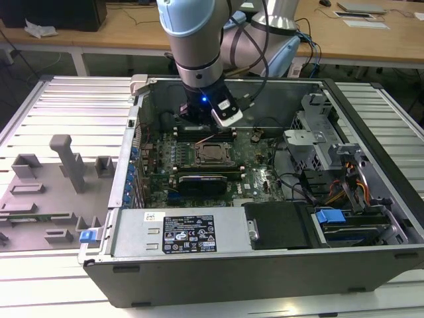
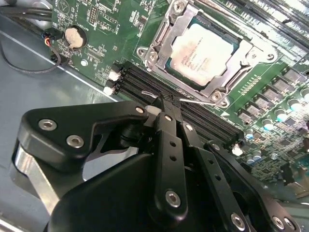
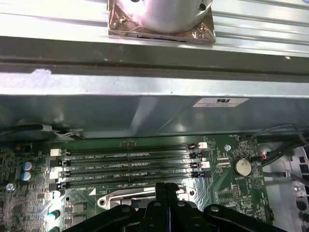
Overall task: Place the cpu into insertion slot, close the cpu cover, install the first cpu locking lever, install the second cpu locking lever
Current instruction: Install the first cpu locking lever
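Mid-frame in the exterior view, the cpu [image 1: 213, 154] sits under the cpu cover [image 2: 163, 44], just beyond the closed, empty pincer [image 2: 162, 102].

The cpu [image 2: 203, 52] has a pale satin metal face; the cpu cover [image 2: 159, 46] is bare, shiny grey metal. The hand [image 2: 161, 102] is matt black with bright screws; the ribbed desk [image 1: 66, 99], dull metal.

exterior view | cpu [image 2: 202, 52] lies in insertion slot [image 1: 213, 154], cpu cover [image 2: 163, 42] on it | from insertion slot: gripper [image 2: 161, 100] at 12 o'clock above memory slots [image 3: 130, 164] | power supply [image 1: 179, 232] at 6 o'clock | drive cage [image 1: 318, 132] at 3 o'clock | fixture tray [image 1: 40, 199] at 9 o'clock, outside case [image 1: 265, 278]
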`<state>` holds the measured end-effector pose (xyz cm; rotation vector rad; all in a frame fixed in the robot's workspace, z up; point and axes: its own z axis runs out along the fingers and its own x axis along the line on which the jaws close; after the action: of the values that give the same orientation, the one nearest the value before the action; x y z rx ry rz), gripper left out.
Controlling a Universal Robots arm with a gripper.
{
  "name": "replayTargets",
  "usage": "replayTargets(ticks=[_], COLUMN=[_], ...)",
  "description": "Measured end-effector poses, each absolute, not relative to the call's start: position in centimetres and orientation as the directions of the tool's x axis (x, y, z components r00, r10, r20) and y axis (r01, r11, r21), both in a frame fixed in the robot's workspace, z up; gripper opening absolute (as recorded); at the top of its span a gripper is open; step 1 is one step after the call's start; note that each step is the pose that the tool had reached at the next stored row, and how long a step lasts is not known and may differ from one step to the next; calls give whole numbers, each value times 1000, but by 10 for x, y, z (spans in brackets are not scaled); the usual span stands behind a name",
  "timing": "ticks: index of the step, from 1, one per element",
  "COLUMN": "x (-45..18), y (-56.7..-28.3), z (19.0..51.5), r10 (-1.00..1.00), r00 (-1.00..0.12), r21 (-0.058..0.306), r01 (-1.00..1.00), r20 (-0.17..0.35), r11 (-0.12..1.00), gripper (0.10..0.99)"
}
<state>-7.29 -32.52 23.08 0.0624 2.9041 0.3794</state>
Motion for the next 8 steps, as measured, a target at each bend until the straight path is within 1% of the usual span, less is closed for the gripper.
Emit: replayTargets(ticks=[4, 8], x=[-73, -73], y=[-320, -318], z=[227, 225], r10=[69, 73], r00=[-976, -976], r21=[240, 238], r01=[18, 22], r20=[-205, -205], r11=[970, 971], gripper=[106, 106])
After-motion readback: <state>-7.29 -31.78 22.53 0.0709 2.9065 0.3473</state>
